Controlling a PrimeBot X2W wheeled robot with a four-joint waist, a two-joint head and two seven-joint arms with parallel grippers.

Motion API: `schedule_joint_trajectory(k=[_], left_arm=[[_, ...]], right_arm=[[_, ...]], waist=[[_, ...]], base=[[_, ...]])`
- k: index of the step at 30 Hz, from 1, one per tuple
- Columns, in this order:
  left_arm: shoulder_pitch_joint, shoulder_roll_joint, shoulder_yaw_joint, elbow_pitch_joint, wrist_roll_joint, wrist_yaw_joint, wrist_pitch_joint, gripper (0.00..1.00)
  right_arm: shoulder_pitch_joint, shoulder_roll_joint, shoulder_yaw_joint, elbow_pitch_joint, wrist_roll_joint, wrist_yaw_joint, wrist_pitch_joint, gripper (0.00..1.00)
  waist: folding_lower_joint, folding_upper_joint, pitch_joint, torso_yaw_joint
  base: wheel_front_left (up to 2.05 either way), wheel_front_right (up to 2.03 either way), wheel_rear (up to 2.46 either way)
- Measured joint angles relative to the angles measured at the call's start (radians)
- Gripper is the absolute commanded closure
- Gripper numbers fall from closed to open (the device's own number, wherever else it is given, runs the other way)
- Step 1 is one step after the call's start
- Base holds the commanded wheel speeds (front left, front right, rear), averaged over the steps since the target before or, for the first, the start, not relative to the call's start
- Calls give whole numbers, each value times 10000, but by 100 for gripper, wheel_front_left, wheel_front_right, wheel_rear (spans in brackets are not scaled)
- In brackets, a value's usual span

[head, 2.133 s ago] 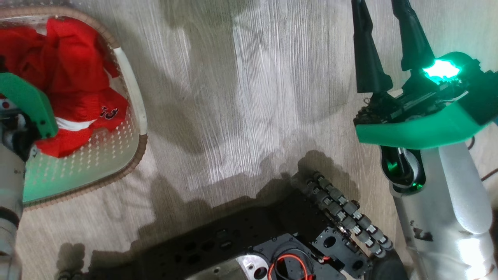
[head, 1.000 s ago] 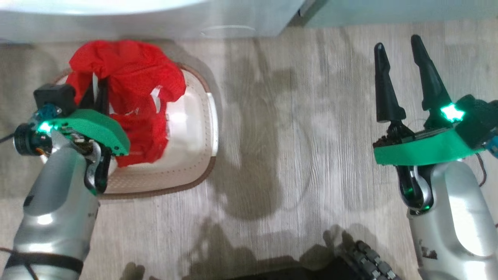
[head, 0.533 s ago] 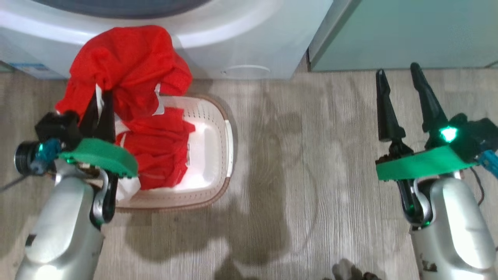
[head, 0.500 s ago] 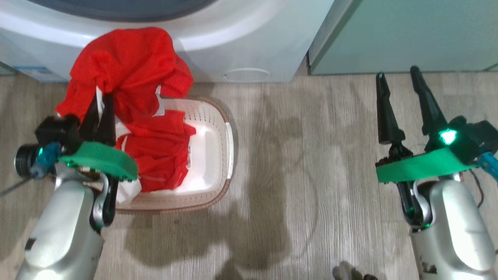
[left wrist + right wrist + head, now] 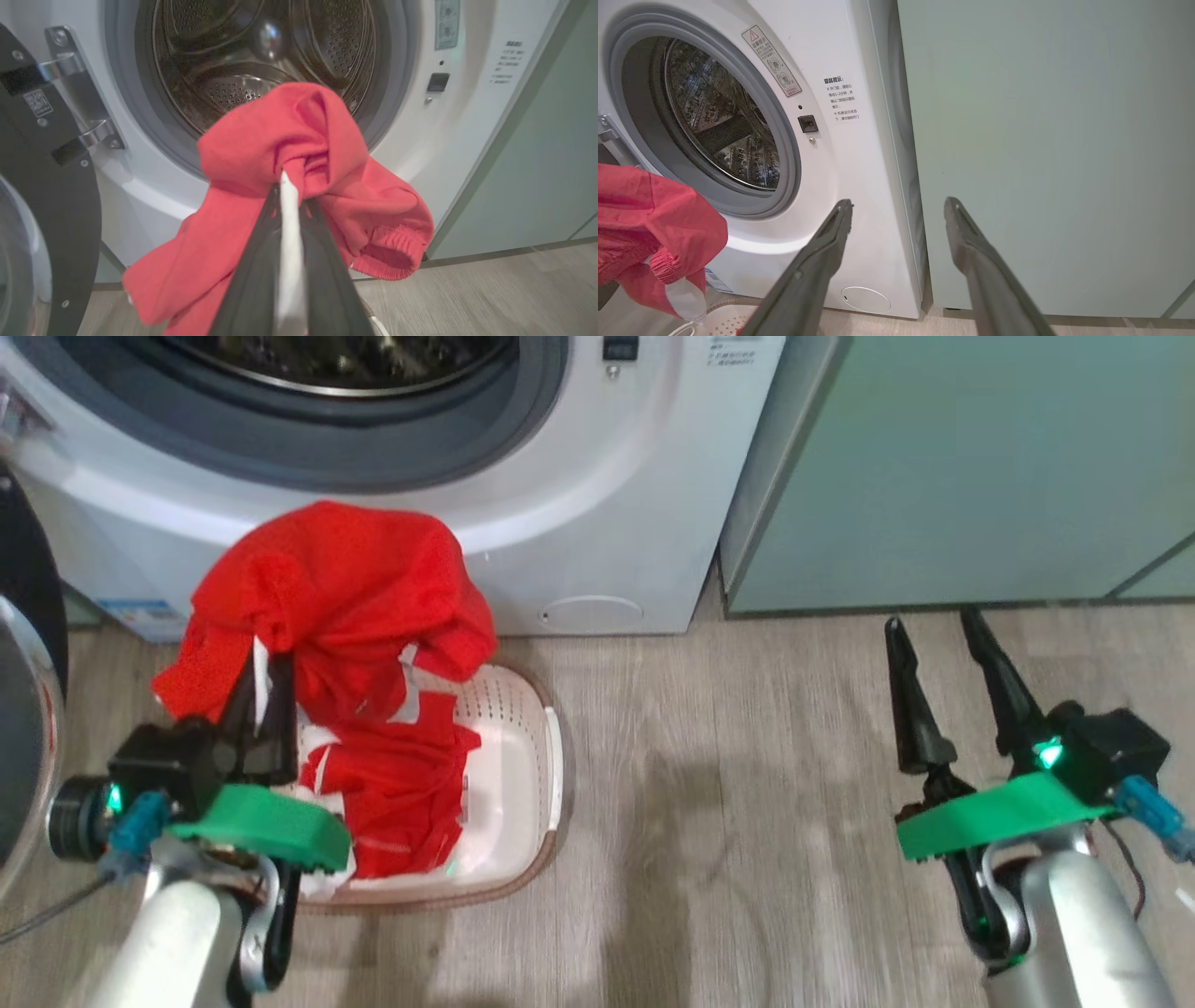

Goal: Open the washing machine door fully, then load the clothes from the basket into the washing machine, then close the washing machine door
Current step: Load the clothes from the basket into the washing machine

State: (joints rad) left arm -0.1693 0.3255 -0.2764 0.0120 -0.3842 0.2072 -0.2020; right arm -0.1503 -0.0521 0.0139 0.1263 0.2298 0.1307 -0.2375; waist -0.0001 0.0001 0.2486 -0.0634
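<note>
Two risks, biggest hardware first. Far-left, the washing machine (image 5: 597, 541) has its steel drum (image 5: 252, 70) exposed and the washing machine door (image 5: 51, 224) swung wide to the left. The door's black rim is near the left arm, so a wide swing could clip it. The basket (image 5: 527, 775) sits on the floor (image 5: 747, 775) just in front of the machine, more red clothes (image 5: 401, 793) inside. The left gripper (image 5: 286, 186) is clamped on one red garment (image 5: 327, 588) by a white strip, held above the basket and below the drum mouth. Loose folds hang low and could snag the grey seal (image 5: 373, 467), or spill out if released short. Thin fabric, so the pinch may slip. The right gripper (image 5: 929, 618) is spread wide and empty, near-right. Underfoot, the floor is pale wood-look plank with some glare; a pale green cabinet (image 5: 934, 476) abuts the machine's right side.
</note>
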Motion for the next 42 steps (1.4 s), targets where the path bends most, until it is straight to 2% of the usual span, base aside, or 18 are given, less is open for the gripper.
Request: schedule_joint_trajectory(k=[14,42], left_arm=[[1115,140,-291,-755,71,430,527,100],[1226,228,-395,-767,50,575,685,100]], right_arm=[[1066,6,54,-236,-2,0,454,0],[1191,10,88,-372,2,0,527,0]], waist=[[0,0,-1367,-152],[0,0,-1464,-51]], base=[[0,0,0],[0,0,0]])
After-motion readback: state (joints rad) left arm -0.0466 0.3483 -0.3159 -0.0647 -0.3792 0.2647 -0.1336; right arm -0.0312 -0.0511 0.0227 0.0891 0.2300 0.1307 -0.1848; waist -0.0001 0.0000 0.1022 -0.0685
